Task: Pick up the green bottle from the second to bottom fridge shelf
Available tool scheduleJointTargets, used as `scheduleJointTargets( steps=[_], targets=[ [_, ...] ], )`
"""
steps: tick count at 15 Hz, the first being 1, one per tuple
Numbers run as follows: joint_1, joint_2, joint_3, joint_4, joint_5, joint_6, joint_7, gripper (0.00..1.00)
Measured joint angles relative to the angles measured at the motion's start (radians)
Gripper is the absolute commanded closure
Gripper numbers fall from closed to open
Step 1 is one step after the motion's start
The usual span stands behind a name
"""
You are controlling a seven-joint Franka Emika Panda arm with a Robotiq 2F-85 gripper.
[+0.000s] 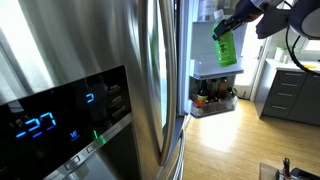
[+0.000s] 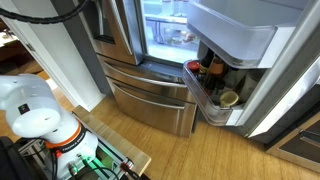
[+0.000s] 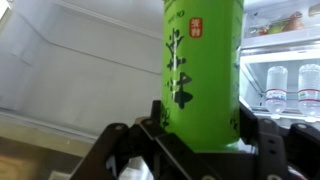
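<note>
Wrist view: the bottle (image 3: pixel 203 70) is seen pinched by the tool (image 3: pixel 203 128), held just above the shelf (image 1: pixel 212 72) in an exterior view, so the pick is judged nearly done and a steady pull-out is called for.

This is a kitchen, most likely in a home. A tall stainless-steel fridge (image 1: pixel 80 60) fills much of an exterior view, with a blue-lit digital panel (image 1: pixel 40 125) set in its door. In an exterior view the fridge stands open above a steel freezer drawer (image 2: pixel 150 95). The open door carries a frosted door shelf (image 2: pixel 235 38) and, below it, a clear shelf (image 2: pixel 205 100) holding jars (image 2: pixel 210 72). The wrist view shows water bottles (image 3: pixel 290 88) on a lit inner shelf. Wood-plank flooring (image 1: pixel 225 145) runs past the fridge to grey drawer cabinets (image 1: pixel 290 95).
</note>
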Motion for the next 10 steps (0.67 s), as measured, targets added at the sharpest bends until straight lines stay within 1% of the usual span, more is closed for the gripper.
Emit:
scheduleJointTargets(
  steps=[4,10],
  targets=[
    [-0.066,-0.064,0.024,0.001,0.005,-0.095,0.055,0.56],
    [-0.157,-0.136,0.093,0.012,0.001,-0.250,0.150,0.56]
  ],
)
